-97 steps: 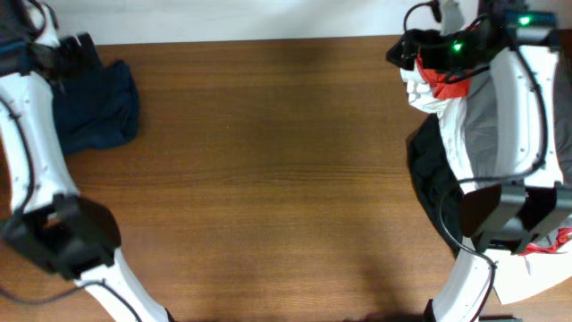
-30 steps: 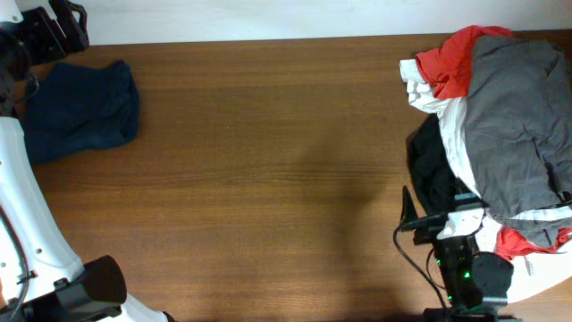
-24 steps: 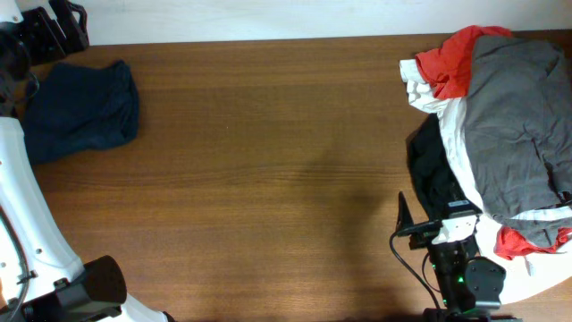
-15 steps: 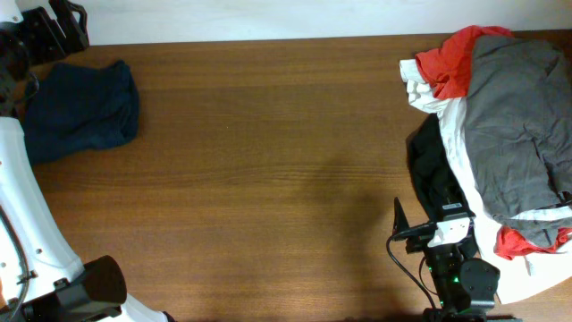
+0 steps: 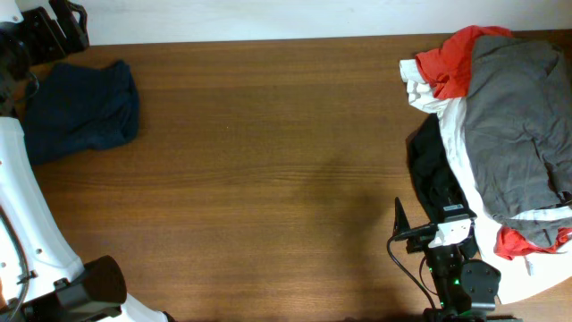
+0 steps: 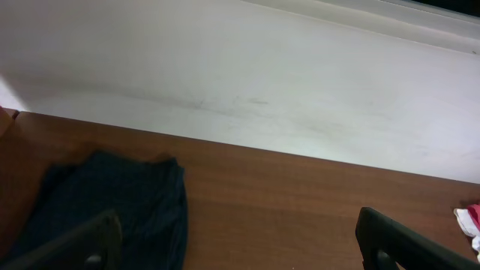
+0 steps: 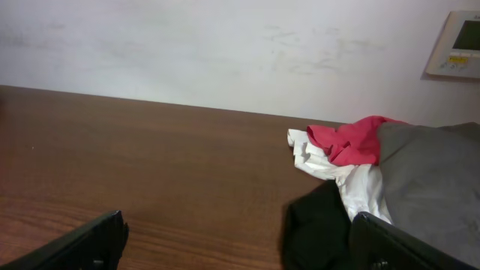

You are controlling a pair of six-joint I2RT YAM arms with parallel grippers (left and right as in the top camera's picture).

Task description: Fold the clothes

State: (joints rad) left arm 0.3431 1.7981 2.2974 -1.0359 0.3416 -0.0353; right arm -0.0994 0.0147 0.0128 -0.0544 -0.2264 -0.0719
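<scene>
A folded dark navy garment [image 5: 80, 109] lies at the table's far left; the left wrist view shows it [image 6: 112, 206] below and left of the jaws. A heap of clothes sits at the right: a grey piece [image 5: 518, 134] on top, with red [image 5: 451, 63], white [image 5: 454, 134] and black [image 5: 433, 183] pieces. The heap also shows in the right wrist view [image 7: 427, 187]. My left gripper [image 5: 61, 25] [image 6: 240, 229] is open and empty, raised at the far left corner. My right gripper [image 5: 424, 225] [image 7: 236, 229] is open and empty near the front edge, beside the black piece.
The brown wooden table [image 5: 268, 179] runs between the navy garment and the heap. A white wall stands behind it, with a control panel [image 7: 457, 43] at the right. A white sheet [image 5: 536, 277] lies under the heap's front corner.
Both arms have pulled away from the clothes: the left off the navy garment, the right off the heap and back to the front edge. In the last half second nothing moves.
</scene>
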